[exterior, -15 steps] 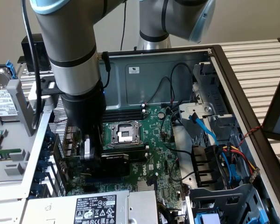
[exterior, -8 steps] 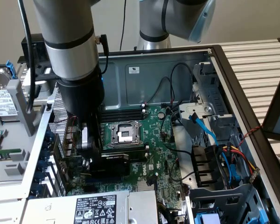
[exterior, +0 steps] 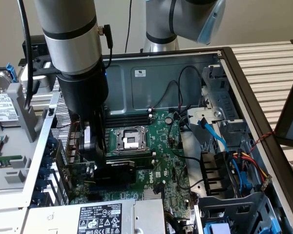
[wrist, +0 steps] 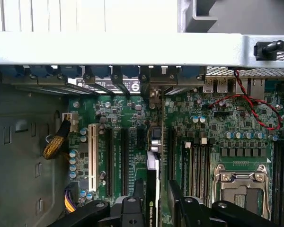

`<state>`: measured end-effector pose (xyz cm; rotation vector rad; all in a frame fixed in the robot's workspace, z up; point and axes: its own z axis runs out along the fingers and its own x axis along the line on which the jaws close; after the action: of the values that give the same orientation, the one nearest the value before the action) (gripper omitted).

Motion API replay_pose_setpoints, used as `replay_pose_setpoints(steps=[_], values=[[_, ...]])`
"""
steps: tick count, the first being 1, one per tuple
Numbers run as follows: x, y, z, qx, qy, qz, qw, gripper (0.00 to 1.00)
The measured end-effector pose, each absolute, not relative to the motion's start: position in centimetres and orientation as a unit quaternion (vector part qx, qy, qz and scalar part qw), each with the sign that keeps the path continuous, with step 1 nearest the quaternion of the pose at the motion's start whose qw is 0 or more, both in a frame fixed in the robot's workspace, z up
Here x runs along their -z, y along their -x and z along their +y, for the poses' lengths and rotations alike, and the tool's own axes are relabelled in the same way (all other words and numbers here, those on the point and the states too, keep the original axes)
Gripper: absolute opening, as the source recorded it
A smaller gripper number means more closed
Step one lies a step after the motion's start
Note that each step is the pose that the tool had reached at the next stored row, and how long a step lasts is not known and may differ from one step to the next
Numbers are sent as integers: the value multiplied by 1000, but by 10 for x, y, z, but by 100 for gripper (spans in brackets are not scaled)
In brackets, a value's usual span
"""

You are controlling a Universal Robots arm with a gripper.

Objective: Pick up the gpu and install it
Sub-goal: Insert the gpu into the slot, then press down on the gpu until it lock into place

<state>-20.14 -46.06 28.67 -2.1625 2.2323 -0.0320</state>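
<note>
Fingers (wrist: 154, 201) stand open with the gpu (wrist: 152, 189) edge-on between them, upright over the motherboard (wrist: 199, 123) slots.

Case wall (exterior: 36, 146) and CPU socket (exterior: 129, 139) flank the gpu (exterior: 118, 168).

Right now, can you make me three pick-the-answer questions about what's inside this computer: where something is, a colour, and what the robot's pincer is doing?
1. Where is the gpu?
A. on the motherboard, beside the processor socket
B. outside the case
C. on the power supply

2. What colour is the flat cable by the drive bays?
A. yellow
B. blue
C. white

3. What is the pincer doing?
A. hanging empty above the case
B. standing open around the gpu
C. holding a memory stick

Answers: 1 A, the card stands upright among the slots. 2 B, it is plainly blue. 3 B, the fingers sit either side of the card's edge.
</note>
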Motion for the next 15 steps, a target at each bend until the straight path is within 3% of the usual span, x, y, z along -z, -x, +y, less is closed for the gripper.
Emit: replay_pose_setpoints(steps=[12, 14, 15], values=[[-287, 201, -462, 10, 696, 718, 17, 32], [-287, 201, -462, 10, 696, 718, 17, 19], [-287, 201, -462, 10, 696, 718, 17, 19]])
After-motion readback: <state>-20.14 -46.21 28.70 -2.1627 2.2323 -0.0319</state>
